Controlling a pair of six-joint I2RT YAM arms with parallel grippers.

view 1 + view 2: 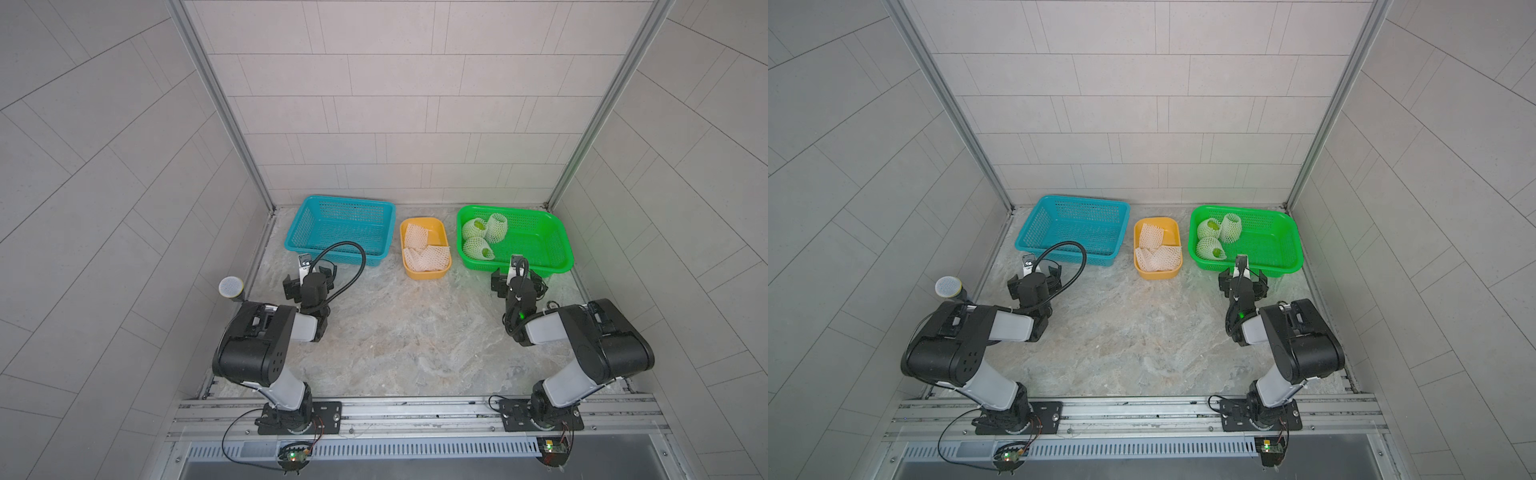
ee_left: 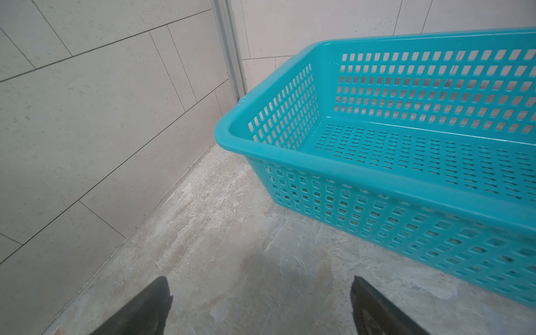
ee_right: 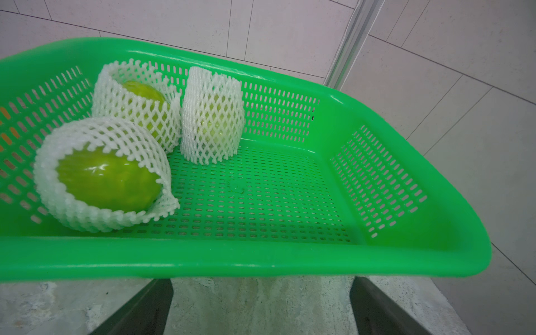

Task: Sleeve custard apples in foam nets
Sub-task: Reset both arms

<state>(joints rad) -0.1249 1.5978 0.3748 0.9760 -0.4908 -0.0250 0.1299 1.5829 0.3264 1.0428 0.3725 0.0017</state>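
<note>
Top views show you the desk [image 1: 395, 340] carrying the teal basket [image 1: 300, 232] far left and the green basket [image 1: 536, 245] far right. Between them sits the yellow tub [image 1: 439, 237], holding loose foam nets [image 1: 427, 257]. All three custard apples [image 3: 107, 182] lie sleeved in white mesh at the green basket's left end. Your left hand [image 2: 259, 290] hangs open near the teal basket. Your right hand [image 3: 261, 290] hangs open by the green basket's near rim, gripping nothing.

Bright, even light; sharp, edge-bent views.
</note>
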